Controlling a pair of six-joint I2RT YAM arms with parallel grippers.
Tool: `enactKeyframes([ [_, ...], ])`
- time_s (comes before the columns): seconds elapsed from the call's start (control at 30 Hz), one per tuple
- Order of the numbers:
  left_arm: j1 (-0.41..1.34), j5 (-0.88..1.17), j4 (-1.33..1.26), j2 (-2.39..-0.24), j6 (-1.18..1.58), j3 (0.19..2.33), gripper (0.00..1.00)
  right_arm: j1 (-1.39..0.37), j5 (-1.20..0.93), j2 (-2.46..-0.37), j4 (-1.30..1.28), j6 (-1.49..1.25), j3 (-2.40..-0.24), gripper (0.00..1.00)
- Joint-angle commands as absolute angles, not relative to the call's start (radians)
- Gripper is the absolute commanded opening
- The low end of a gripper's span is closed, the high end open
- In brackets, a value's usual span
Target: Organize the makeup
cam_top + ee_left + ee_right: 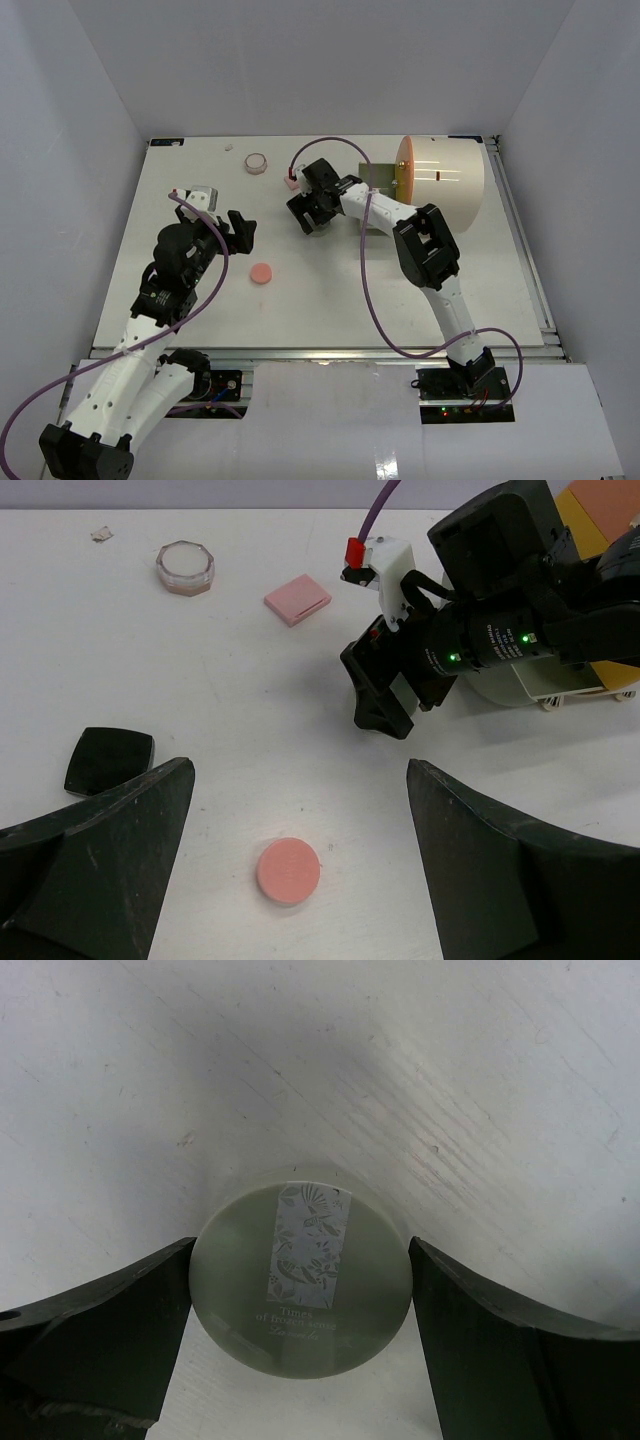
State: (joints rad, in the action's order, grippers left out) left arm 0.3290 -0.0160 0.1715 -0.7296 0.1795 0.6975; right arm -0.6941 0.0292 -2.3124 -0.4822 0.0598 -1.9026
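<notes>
The grey-green round compact (pixel 300 1300) lies flat on the table between the fingers of my right gripper (pixel 300 1260), which is open and straddles it closely. In the top view the right gripper (pixel 312 208) covers the compact. My left gripper (pixel 300 770) is open and empty, hovering high above the pink disc (pixel 288 870), which also shows in the top view (pixel 261 272). The pink rectangular pad (pixel 297 598) lies behind the right gripper. A small round jar (pixel 185 567) stands near the back edge, a little left of the middle. A black compact (pixel 110 761) lies beneath the left gripper.
The large cream drum-shaped case (pixel 445 175) with orange front lies at the back right, a small pale stand (pixel 378 180) beside it. A tiny scrap (pixel 229 147) lies by the back edge. White walls enclose the table (pixel 330 300).
</notes>
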Motion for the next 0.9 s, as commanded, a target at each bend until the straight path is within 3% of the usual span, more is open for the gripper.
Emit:
enactKeyframes([
  [0.0,0.327,-0.011,0.149,-0.730,0.176,0.692,0.98,-0.693,0.021,-2.301,-0.437,0.072,-1.915,0.91],
  [0.1,0.327,-0.011,0.147,-0.730,0.176,0.690,0.98,-0.693,0.010,-2.291,-0.436,0.089,-1.892,0.95],
  [0.2,0.327,-0.013,0.148,-0.730,0.176,0.690,0.98,-0.692,-0.025,-2.268,-0.437,0.129,-1.877,0.69],
  [0.27,0.327,-0.014,0.149,-0.729,0.176,0.690,0.98,-0.693,-0.030,-2.239,-0.437,0.147,-1.858,0.43],
  [0.4,0.327,-0.015,0.148,-0.730,0.176,0.690,0.98,-0.695,-0.017,-2.166,-0.450,0.215,-1.838,0.20],
  [0.53,0.327,-0.015,0.148,-0.729,0.177,0.690,0.98,-0.691,-0.114,-2.047,-0.512,0.392,-1.831,0.16],
  [0.73,0.327,-0.015,0.148,-0.731,0.176,0.690,0.98,-0.626,0.058,-1.949,-0.504,0.424,-1.830,0.15],
  [0.8,0.327,-0.015,0.150,-0.731,0.176,0.689,0.98,-0.601,0.077,-1.942,-0.506,0.419,-1.825,0.15],
  [0.87,0.327,-0.014,0.150,-0.732,0.176,0.689,0.98,-0.570,0.114,-1.936,-0.506,0.427,-1.808,0.23],
])
